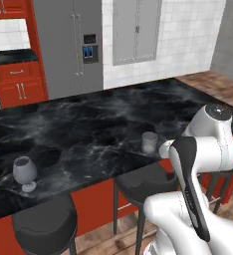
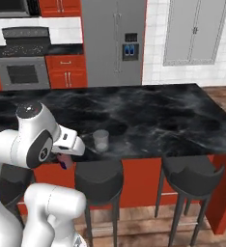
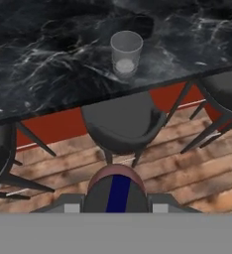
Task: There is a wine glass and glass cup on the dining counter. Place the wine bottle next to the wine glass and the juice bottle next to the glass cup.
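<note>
Low in the hand view, the hand [image 3: 116, 206] is clenched around the juice bottle [image 3: 116, 184], a small pink-red bottle whose dark blue stripe faces the camera; any label on it is too small and too hidden to read. In the right base view the bottle [image 2: 63, 160] shows as a pink and blue sliver under the hand [image 2: 66, 157], off the near edge of the counter [image 2: 148, 116] and above the bar stools, to the left of the glass cup [image 2: 101, 140].

That cup is a short, clear greyish tumbler with straight sides and no stem, standing upright on the black, white-veined marble close to the counter's near edge. From the hand view the cup [image 3: 126, 51] sits beyond the bottle, with a dark round stool seat [image 3: 122, 124] between them and below. The wine glass [image 1: 24, 173], stemmed with a rounded bowl and a round foot, stands upright well to the left of the glass cup [image 1: 149, 142] in the left base view, also near the front edge. No writing can be read on either glass.
</note>
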Tool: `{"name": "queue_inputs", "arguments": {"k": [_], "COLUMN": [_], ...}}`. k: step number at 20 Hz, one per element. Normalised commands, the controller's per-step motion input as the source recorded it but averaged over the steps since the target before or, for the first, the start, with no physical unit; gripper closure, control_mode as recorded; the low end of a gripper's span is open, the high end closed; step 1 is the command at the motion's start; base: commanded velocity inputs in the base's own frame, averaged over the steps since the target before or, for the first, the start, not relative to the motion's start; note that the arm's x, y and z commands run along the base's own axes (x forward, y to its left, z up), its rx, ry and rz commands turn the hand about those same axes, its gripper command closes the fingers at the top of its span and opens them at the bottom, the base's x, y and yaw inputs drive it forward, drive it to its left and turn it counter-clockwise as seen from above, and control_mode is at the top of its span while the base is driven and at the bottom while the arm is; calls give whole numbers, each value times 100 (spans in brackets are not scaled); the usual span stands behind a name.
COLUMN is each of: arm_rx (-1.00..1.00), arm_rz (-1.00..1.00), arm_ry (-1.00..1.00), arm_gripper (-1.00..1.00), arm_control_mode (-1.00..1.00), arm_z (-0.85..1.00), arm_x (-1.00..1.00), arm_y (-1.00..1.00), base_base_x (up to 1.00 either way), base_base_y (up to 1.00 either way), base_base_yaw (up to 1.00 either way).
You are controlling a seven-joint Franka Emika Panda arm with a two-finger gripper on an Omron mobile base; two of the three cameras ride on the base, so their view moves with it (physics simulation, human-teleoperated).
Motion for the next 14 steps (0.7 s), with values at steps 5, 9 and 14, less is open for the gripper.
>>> {"name": "queue_inputs", "arguments": {"k": [5,9,14], "arm_rx": [0,0,0], "arm_rz": [0,0,0], "arm_ry": [0,0,0], "arm_gripper": [100,100,100], "arm_control_mode": [100,100,100], "arm_z": [0,0,0], "arm_x": [0,0,0], "arm_y": [0,0,0], "base_base_x": [49,40,33], "base_base_y": [-28,-32,-15], "base_base_yaw": [36,23,11]}}
